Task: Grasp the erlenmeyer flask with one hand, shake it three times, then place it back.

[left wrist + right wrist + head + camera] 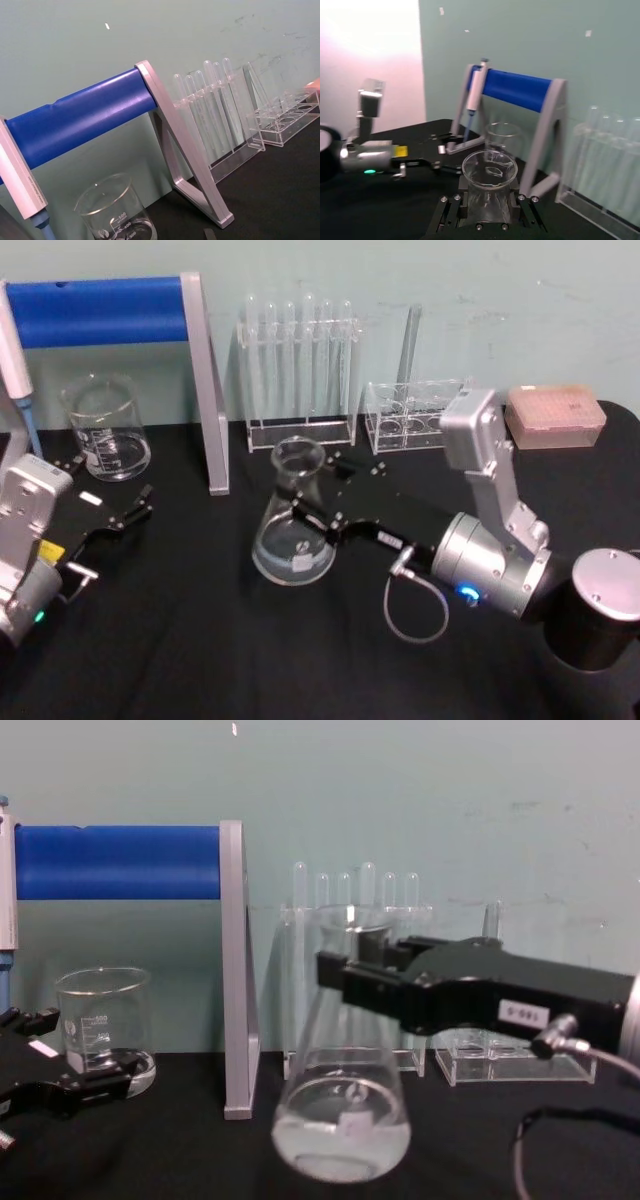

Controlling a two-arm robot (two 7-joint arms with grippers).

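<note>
The erlenmeyer flask [293, 540] is clear glass with a little clear liquid in its wide base and is held up over the middle of the black table. My right gripper [305, 502] reaches in from the right and is shut on the flask's narrow neck just under the flared rim. The chest view shows the flask [340, 1120] from the side with the right gripper [345, 982] clamped on its neck. The base is off the table. In the right wrist view the flask's rim [489, 170] rises between the fingers. My left gripper [105, 535] rests open at the table's left side, holding nothing.
A glass beaker [105, 430] stands back left beside a blue-barred stand [205, 390] that holds a pipette [15, 360]. A test tube rack [298, 370] and a low clear rack [410, 415] line the back wall. A pink tip box [555, 415] sits back right.
</note>
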